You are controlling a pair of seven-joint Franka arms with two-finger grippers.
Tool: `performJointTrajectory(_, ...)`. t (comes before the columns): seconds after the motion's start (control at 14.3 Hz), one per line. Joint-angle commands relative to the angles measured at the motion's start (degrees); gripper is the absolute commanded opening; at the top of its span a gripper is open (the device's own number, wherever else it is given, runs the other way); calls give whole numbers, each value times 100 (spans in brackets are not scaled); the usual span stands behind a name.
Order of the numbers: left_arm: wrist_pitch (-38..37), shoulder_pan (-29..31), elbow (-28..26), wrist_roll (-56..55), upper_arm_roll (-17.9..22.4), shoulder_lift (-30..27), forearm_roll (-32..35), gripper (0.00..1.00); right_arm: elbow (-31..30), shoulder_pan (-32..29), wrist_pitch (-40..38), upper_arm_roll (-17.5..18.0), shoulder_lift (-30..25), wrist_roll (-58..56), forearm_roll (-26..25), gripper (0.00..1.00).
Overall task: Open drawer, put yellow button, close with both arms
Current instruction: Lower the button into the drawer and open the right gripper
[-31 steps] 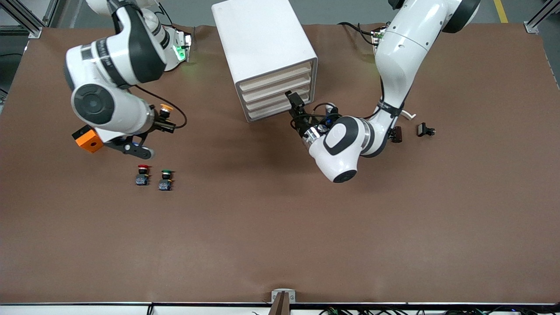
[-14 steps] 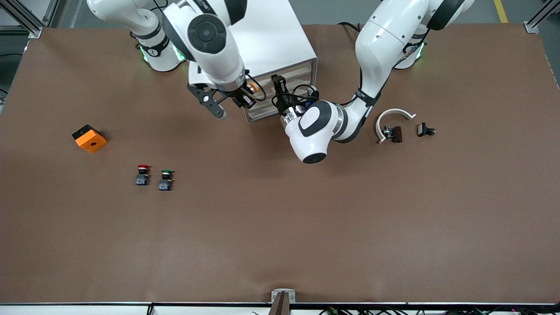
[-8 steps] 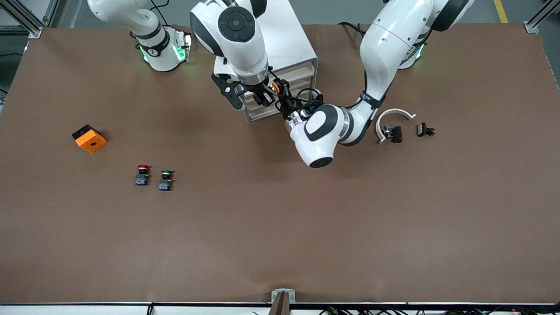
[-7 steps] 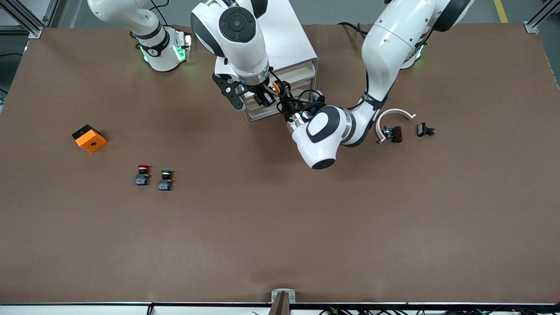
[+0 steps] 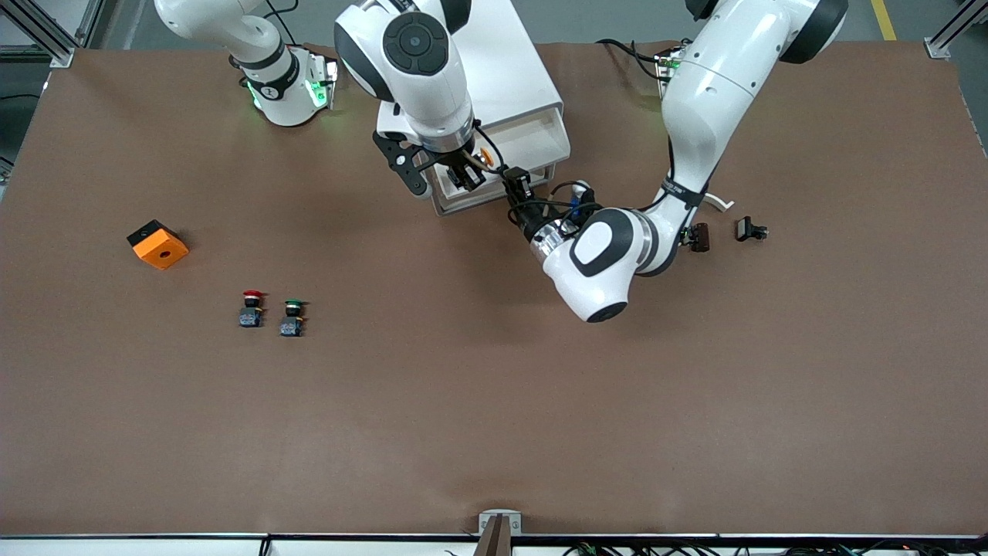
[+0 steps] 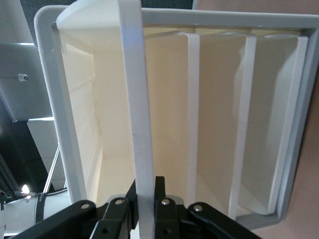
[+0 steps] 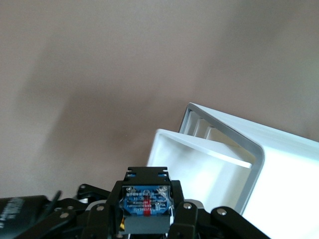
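Gripping the front panel of the top drawer (image 5: 532, 147), the left claw (image 5: 519, 185) has its black fingers (image 6: 162, 199) pinched on either side of the thin cream front edge, as the left wrist view shows clearly. That drawer stands pulled out from the white cabinet (image 5: 463, 69), its white tray open to the air, while the three lower drawers sit flush in the cabinet.

And here is the right claw (image 5: 471, 171), hanging over the pulled-out drawer at the cabinet's front, clamped on the yellow button (image 5: 486, 158). In the right wrist view the button's blue-grey base block (image 7: 145, 199) sits squarely between the two black fingers, with the open drawer's white rim above and to the right.

Down on the brown counter (image 5: 494, 401), toward the right arm's end, the red-capped button (image 5: 251, 308) and the green-capped button (image 5: 292, 317) stand side by side, nearer the front camera than the orange block (image 5: 157, 244). Toward the left arm's end, small black parts (image 5: 750, 228) lie near that arm's elbow.
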Motion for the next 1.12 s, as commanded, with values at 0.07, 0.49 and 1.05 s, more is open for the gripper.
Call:
performJointTrajectory(0.07, 67, 178, 277, 214, 62, 133, -34, 35, 133, 163, -38, -39, 92, 272, 71, 17)
performJointTrajectory(0.49, 67, 687, 558, 214, 62, 89, -43, 100, 107, 365, 252, -39, 286, 608, 89, 17)
performJointTrajectory(1.05, 76, 1137, 1138, 1170, 491, 80, 1, 100, 54, 647, 226, -39, 532, 617, 97, 36)
